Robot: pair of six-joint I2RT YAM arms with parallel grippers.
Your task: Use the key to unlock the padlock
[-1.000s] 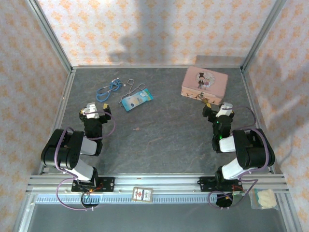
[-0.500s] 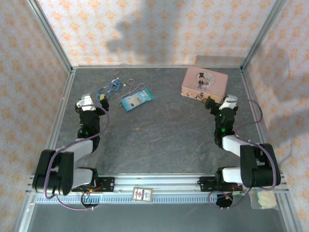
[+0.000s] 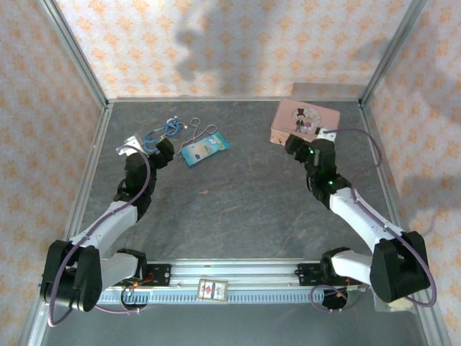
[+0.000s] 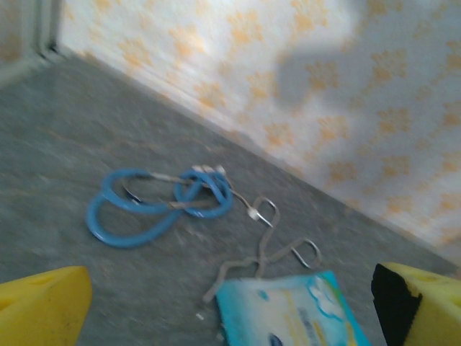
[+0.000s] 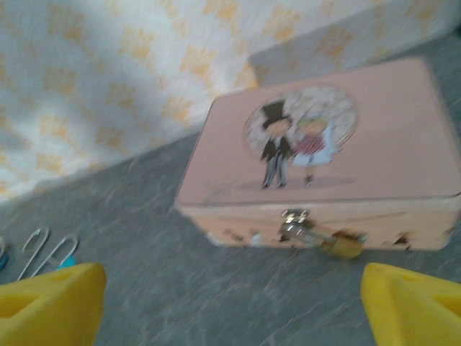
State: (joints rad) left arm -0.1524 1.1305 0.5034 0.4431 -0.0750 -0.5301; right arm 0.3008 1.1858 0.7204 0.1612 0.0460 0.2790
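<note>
A: Grey tabletop [image 3: 252,216], orange-print walls. Padlock?
B: The padlock [image 5: 338,245] hangs on the pink tin [image 5: 324,151] front clasp, lying sideways. Right hand [image 5: 230,303] faces it, released, empty.
A: Key?
B: Probably the key [image 3: 205,192] is that speck well left of the tin, axis unclear. Left hand [image 4: 230,303] nearer, released too. Card [image 4: 288,317] print unreadable.

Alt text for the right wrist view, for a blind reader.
A pink tin with a cartoon couple on its lid sits on the grey table, a small brass padlock hanging at its front clasp. The open right gripper faces it.
</note>
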